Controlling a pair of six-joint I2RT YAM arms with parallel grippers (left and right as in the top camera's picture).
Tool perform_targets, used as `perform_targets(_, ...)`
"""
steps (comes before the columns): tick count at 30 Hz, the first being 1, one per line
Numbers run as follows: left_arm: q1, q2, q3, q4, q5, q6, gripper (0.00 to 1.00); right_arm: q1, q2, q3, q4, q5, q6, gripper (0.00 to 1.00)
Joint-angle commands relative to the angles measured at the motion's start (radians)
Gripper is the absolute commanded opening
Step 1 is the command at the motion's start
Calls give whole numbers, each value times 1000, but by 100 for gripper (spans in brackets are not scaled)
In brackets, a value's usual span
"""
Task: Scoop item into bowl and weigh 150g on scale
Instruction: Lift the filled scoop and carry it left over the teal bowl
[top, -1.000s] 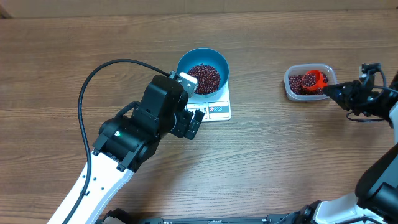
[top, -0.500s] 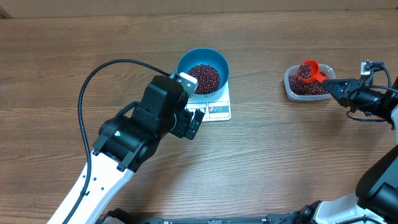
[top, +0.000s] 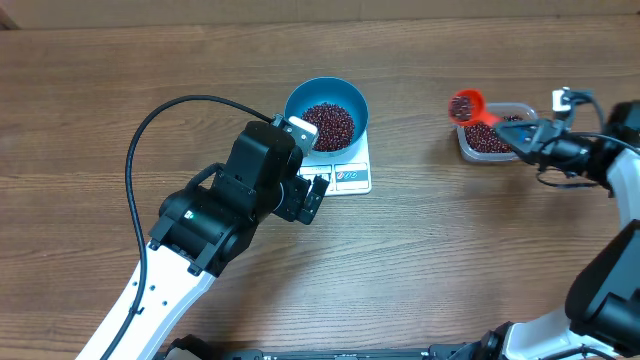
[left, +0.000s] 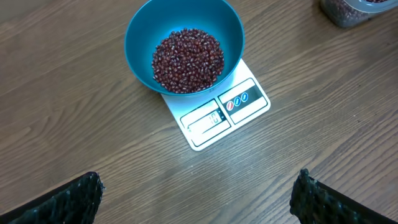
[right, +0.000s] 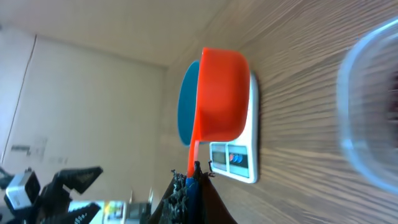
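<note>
Beans (left: 186, 59) – heaped in bowl (left: 140, 31) on scale (left: 249, 102), for weighing | scoop (top: 466, 105) – loaded, held level at tub (top: 500, 145) edge against spilling | right hand (top: 520, 140) clenched on scoop | left hand (top: 312, 195) released, idle beside scale

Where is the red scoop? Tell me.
In the overhead view, the red scoop is on the right side, held by the right end effector over the left edge of the clear tub.

Red scoop (top: 466, 105), clear tub (top: 464, 143), wooden table (top: 450, 250)
</note>
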Motion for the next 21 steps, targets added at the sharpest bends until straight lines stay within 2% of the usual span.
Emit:
perform_targets(1, 5, 3, 16, 2, 12, 19, 100, 61, 3, 13, 11, -34, 14, 4)
perform_targets(6, 5, 3, 16, 2, 12, 19, 100, 163, 3, 25, 81, -32, 80, 4)
perform_targets(17, 5, 3, 16, 2, 12, 19, 100, 383, 3, 26, 432, 33, 359, 4)
perform_targets(21, 5, 3, 16, 2, 12, 19, 100, 446, 3, 26, 542, 79, 383, 4)
